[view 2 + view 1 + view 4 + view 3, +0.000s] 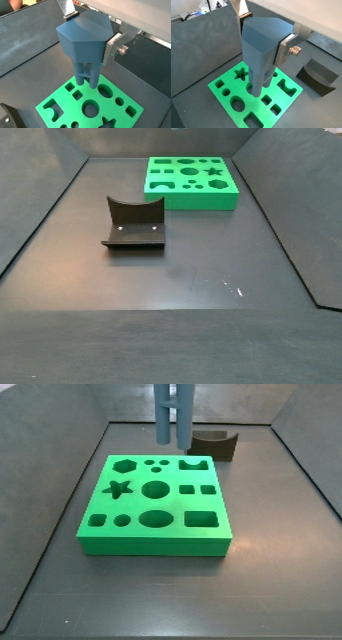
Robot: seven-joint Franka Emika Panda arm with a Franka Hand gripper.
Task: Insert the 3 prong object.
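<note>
My gripper [264, 36] is shut on the 3 prong object [260, 67], a tall blue-grey piece held upright with its rods pointing down. A silver finger [286, 47] presses its side. In a wrist view the rods [85, 76] hang over the green block with shaped holes [100, 107]. In a side view the piece [171, 414] hangs from above, its lower end over the far edge of the green block [154, 524], near the small round holes [158, 464]. I cannot tell whether it touches. The gripper itself is out of both side views.
A dark brown block with a curved notch [214, 446] stands beside the green block's far right corner; it also shows in another side view [134, 225] and a wrist view [318, 77]. Dark walls enclose the floor.
</note>
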